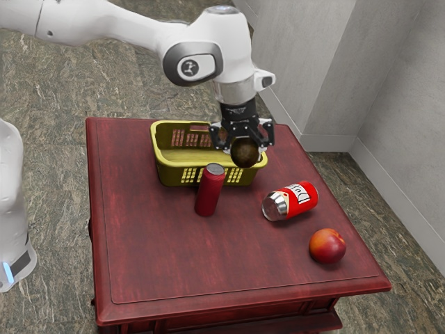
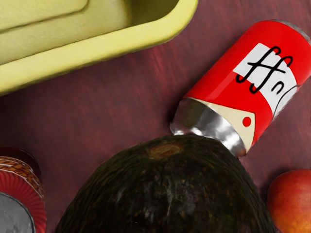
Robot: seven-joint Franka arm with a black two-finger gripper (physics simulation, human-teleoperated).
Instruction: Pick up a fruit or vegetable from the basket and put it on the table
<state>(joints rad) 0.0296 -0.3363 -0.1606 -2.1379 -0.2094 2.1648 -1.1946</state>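
In the exterior view my gripper (image 1: pixel 243 145) is shut on a dark round avocado-like fruit (image 1: pixel 245 152), held in front of the near rim of the yellow-green basket (image 1: pixel 167 171). The wrist view has the dark fruit (image 2: pixel 167 189) large at its lower edge, with the basket's rim (image 2: pixel 146 40) beyond it. The fruit appears to be above the red table (image 1: pixel 174 257), over the strip between the basket and the cans.
A dark red can (image 1: pixel 208 195) stands upright by the basket's near side. Toward the exterior view's right a red labelled can (image 1: pixel 299 199) lies on its side, and a red-orange peach or nectarine (image 1: pixel 327 246) rests near the table's corner.
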